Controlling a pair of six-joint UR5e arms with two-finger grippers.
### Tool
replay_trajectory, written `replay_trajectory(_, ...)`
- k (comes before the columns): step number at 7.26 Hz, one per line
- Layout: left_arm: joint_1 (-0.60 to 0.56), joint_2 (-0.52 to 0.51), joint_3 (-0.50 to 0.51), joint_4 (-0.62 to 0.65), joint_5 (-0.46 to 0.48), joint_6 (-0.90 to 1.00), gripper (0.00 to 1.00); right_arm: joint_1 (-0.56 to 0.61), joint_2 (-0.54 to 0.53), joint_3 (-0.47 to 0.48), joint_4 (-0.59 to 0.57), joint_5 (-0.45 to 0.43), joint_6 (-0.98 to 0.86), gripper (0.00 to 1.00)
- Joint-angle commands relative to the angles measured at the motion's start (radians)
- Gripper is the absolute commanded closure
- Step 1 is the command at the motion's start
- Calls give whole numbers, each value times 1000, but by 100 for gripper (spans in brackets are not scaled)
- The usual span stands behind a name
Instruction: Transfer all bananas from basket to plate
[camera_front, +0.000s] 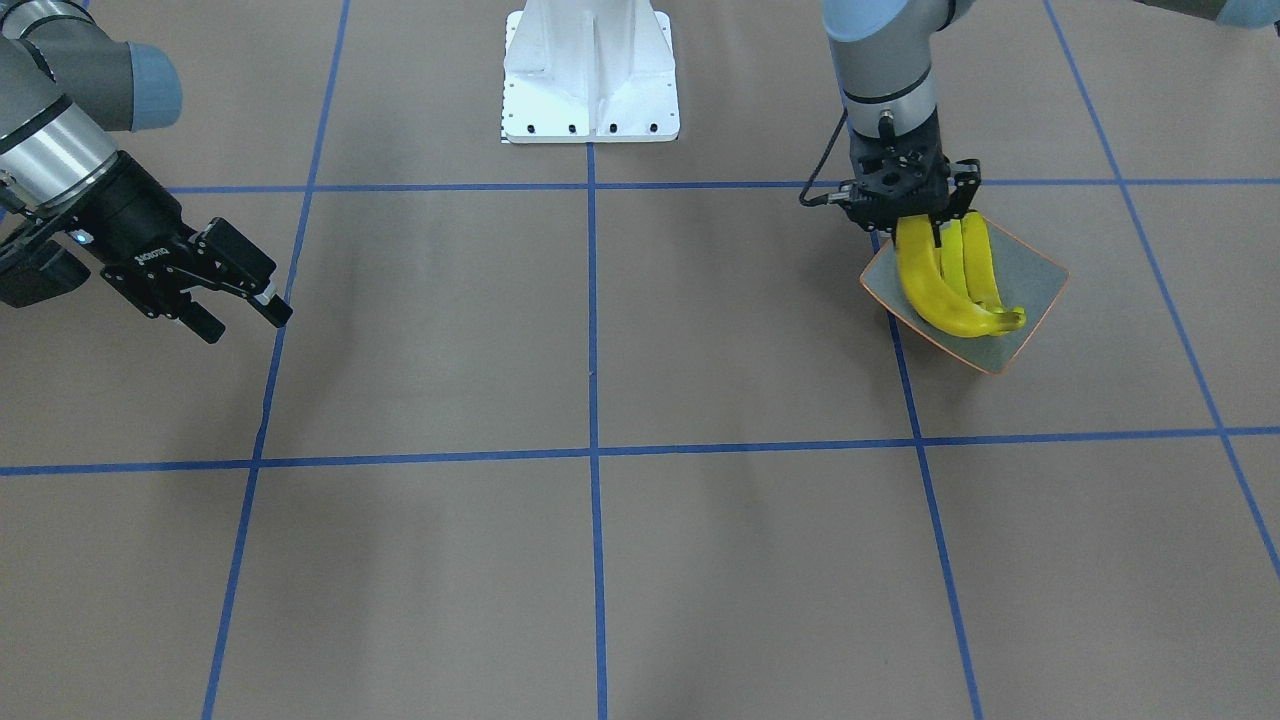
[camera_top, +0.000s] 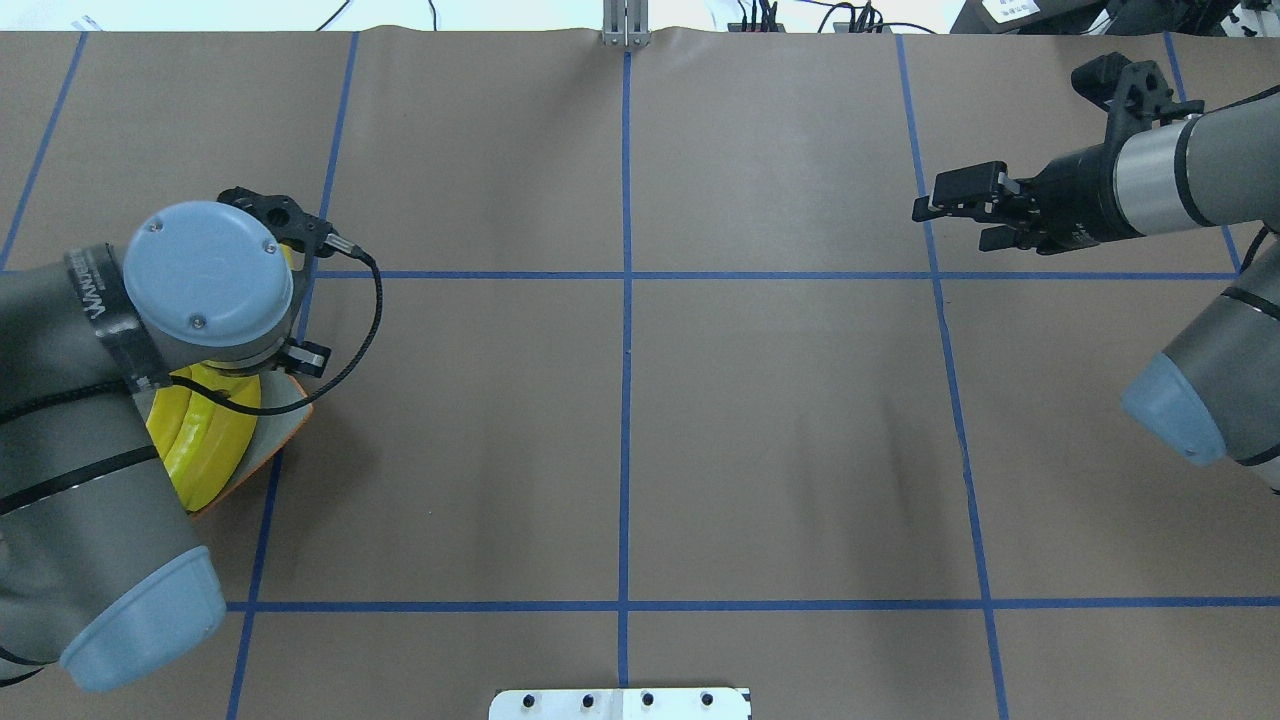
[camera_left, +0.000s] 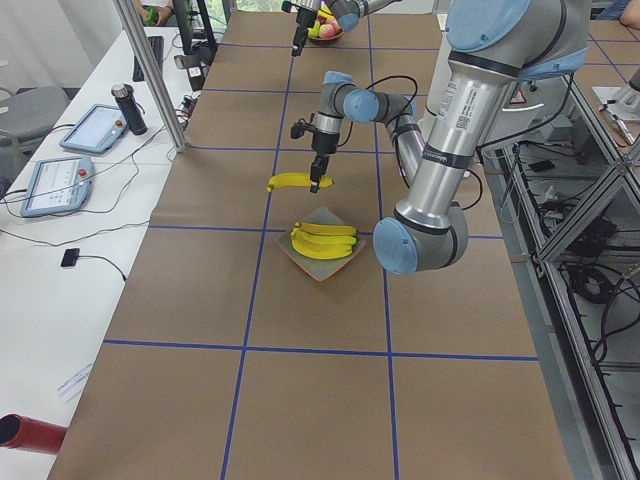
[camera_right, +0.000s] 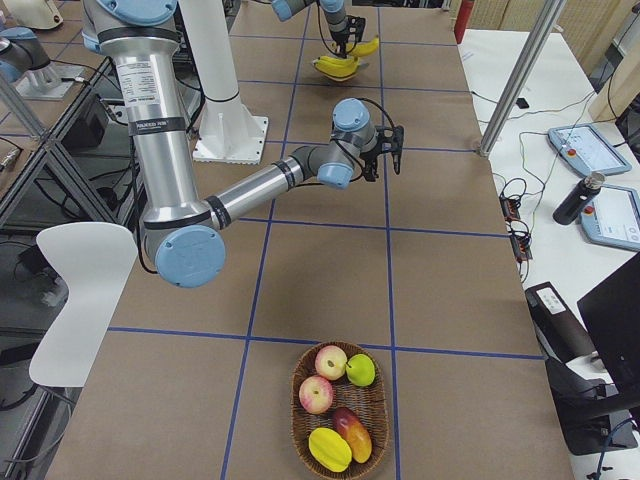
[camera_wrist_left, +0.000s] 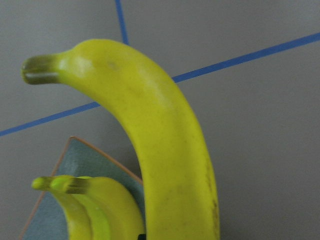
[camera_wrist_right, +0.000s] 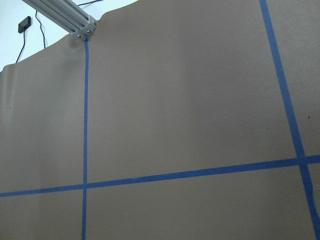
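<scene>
Banana (camera_wrist_left: 165, 150), frame right, pinched by left gripper (camera_front: 938, 232) over plate (camera_front: 1035, 270) for release onto stacked bananas (camera_left: 322, 243); right gripper (camera_front: 245, 320) spread, idle.

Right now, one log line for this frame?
left gripper: shut on held banana, above plate edge | other bananas: on plate | right gripper: open, empty

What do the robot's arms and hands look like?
The left arm and right arm are grey tubes with pale blue joint caps and silver wrist rings. The left hand and right hand are black, two-fingered. A black cable loops by the left wrist.
</scene>
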Motion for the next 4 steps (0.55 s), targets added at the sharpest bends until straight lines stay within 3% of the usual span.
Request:
replay_trajectory(1,-5,152,-32,26,83,75,100,-1,2,-28,1,-5,-22,0)
replay_trajectory(2,10,221,-23,26,150,99,100,-1,2,-31,1,-5,-30,0)
replay_trajectory(4,65,240,-9,57,170,191,100,-3,2,-31,2,-3,-30,0)
